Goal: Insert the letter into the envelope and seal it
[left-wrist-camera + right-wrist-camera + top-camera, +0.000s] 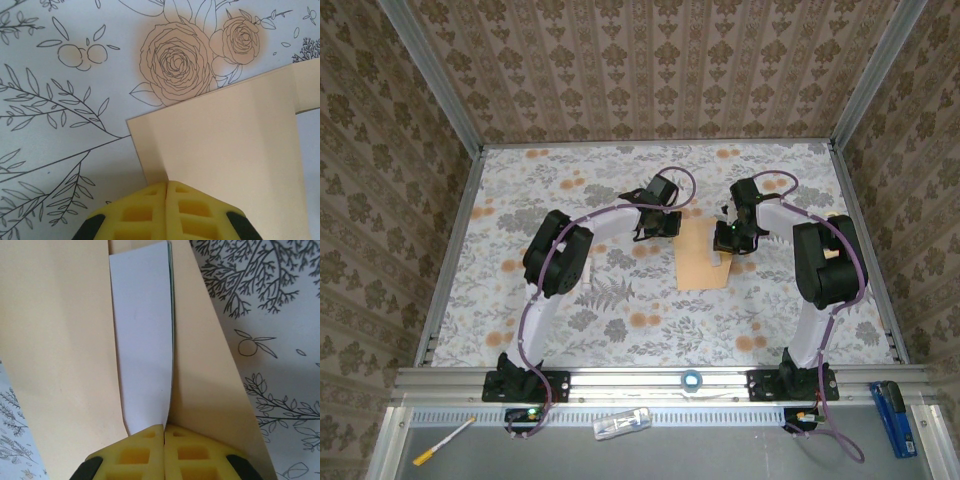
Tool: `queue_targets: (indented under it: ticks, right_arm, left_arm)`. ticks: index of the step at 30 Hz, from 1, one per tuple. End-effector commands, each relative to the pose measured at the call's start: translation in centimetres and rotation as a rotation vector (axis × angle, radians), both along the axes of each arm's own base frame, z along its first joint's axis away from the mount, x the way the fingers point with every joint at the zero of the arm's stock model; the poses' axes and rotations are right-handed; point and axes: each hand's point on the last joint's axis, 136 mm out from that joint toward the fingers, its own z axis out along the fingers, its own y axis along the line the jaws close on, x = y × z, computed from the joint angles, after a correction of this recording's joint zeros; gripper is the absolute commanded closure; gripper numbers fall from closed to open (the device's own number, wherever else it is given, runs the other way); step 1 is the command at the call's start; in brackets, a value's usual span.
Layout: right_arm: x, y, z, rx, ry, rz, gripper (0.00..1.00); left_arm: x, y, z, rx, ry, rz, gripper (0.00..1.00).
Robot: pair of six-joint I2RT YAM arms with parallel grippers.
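The tan envelope (pixel 700 265) lies on the floral tablecloth between the two arms. My left gripper (pixel 665 228) is at its far left corner. In the left wrist view the yellow fingers meet tip to tip (pixel 166 184), shut, over the envelope (pixel 230 145) just inside its left edge; a pinch does not show. My right gripper (pixel 728 240) is over the envelope's far right part. In the right wrist view it (pixel 164 427) is shut on the near end of the white letter (pixel 142 340). The letter's green-edged side runs into the jaw gap, with tan envelope (pixel 55 340) on both sides.
The floral tablecloth (pixel 570 320) covers the table, and patterned walls close it in at the left, back and right. On the front rail sits a tape roll (pixel 692 380). Below the rail lie a blue tool (pixel 892 405), a white item (pixel 622 423) and a pen (pixel 443 440).
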Motion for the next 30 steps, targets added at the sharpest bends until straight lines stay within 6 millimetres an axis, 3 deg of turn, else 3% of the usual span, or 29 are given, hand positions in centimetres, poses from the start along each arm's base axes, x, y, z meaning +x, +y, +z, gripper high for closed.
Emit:
queue_targets:
  ticks: [1, 11, 24, 30]
  right_arm:
    - [-0.4, 0.8, 0.0, 0.024, 0.009, 0.036, 0.92]
    - [-0.5, 2.7, -0.3, 0.044, 0.017, 0.088, 0.9]
    - [0.0, 3.7, -0.3, 0.061, 0.028, 0.032, 0.9]
    - [-0.4, 3.0, -0.4, 0.025, 0.043, -0.011, 0.89]
  left_arm:
    - [-2.2, 2.0, -2.4, 0.076, 0.095, -0.02, 1.0]
    - [-1.6, 1.4, -0.1, 0.027, 0.038, -0.094, 1.0]
    - [-1.7, 1.9, -0.7, 0.031, 0.061, -0.042, 1.0]
    - [-2.1, 2.0, -1.1, 0.036, 0.077, -0.025, 1.0]
